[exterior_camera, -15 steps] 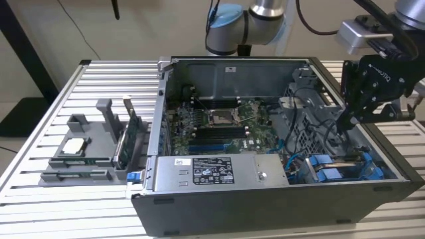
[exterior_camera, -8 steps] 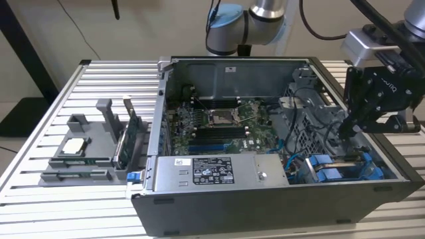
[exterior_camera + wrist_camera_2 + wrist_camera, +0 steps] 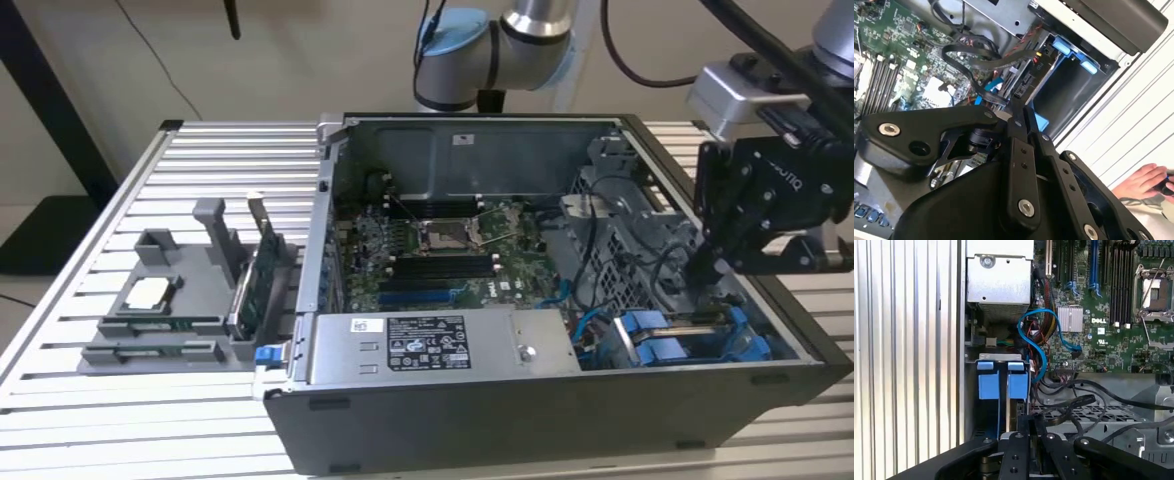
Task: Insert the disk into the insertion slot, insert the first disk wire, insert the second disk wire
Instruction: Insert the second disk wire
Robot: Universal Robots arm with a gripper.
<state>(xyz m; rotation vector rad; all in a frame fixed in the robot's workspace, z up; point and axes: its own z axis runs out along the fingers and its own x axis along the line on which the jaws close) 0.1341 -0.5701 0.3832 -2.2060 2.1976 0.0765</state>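
Second wrist view: disk (image 3: 1035, 67) looks seated in slot (image 3: 1069, 95), fingers (image 3: 1019, 165) closed at its end, wires (image 3: 974, 50) apparently still unplugged.

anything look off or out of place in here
Nothing spilled or broken. A person's hand lies well away from the open case, and loose black cables sprawl untidily over the drive cage.

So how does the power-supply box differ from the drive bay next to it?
The power-supply box is closed grey metal with a label; the drive bay is open-topped with blue fittings. The gripper hangs over the bay, not over the box. Both sit inside the computer case, along the same wall.
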